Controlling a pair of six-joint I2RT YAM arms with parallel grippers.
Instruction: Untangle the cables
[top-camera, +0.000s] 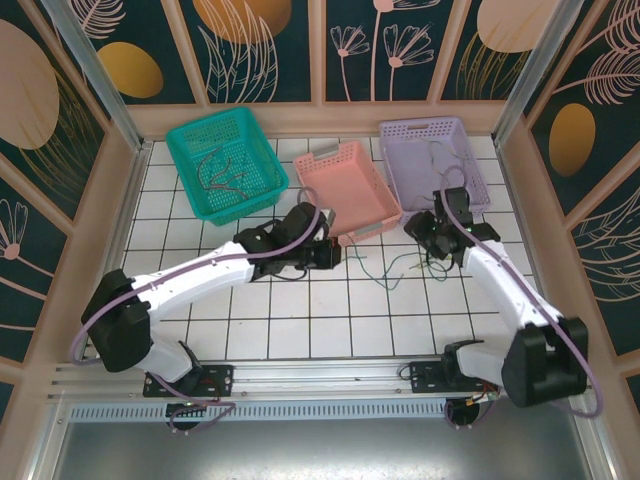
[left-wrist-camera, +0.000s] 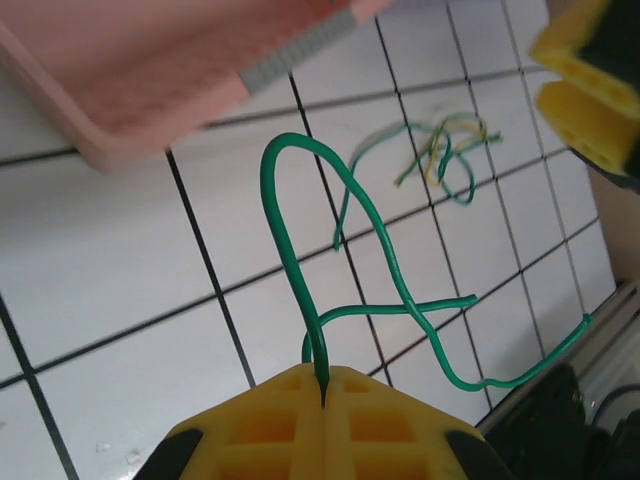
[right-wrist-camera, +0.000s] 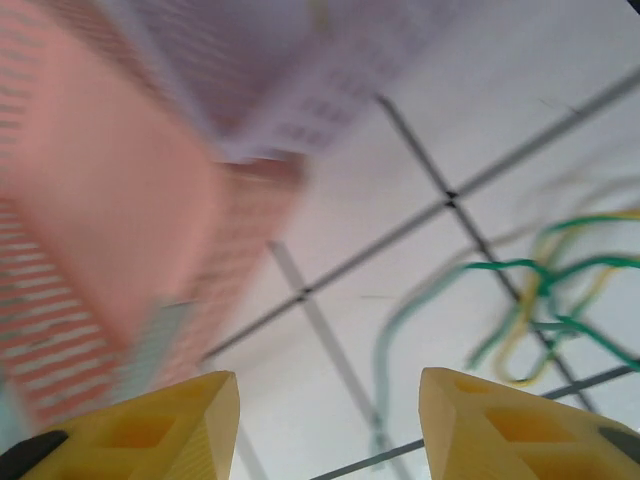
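My left gripper (left-wrist-camera: 325, 385) is shut partway along a green cable (left-wrist-camera: 285, 200), which arches up from the jaws and trails over the white tiles. It hovers just in front of the pink basket (top-camera: 345, 190), where my left gripper (top-camera: 328, 252) shows from above. A loose bunch of green and yellow cables (left-wrist-camera: 445, 150) lies farther on, the same bunch (top-camera: 408, 264) sitting between the two grippers. My right gripper (right-wrist-camera: 330, 420) is open with nothing between its fingers, and the bunch of cables (right-wrist-camera: 545, 300) lies to its right. My right gripper (top-camera: 432, 236) hangs near the lilac basket's front corner.
A teal basket (top-camera: 192, 140) at the back left holds a few thin wires. The lilac basket (top-camera: 460, 135) at the back right has a thin cable in it. The pink basket (right-wrist-camera: 100, 250) and lilac basket (right-wrist-camera: 300, 60) look blurred close to the right wrist. Wooden walls enclose the tiles.
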